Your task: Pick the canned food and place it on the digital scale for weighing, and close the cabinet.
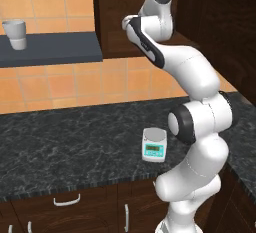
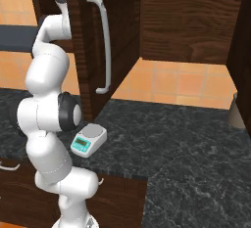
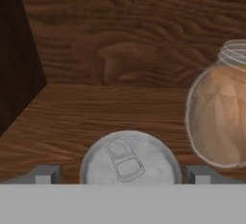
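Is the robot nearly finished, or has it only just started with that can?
Only just started. Nothing looks done yet: the digital scale on the counter is bare and the cabinet door stands open. In hand: the open gripper hangs over the canned food on the cabinet shelf, beside a jar, fingertips on either side. Left: grip, carry to the scale, shut the door.

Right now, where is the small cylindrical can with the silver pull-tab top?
In the hand view, the can stands on the wooden cabinet shelf, between the open fingertips, left of the glass jar.
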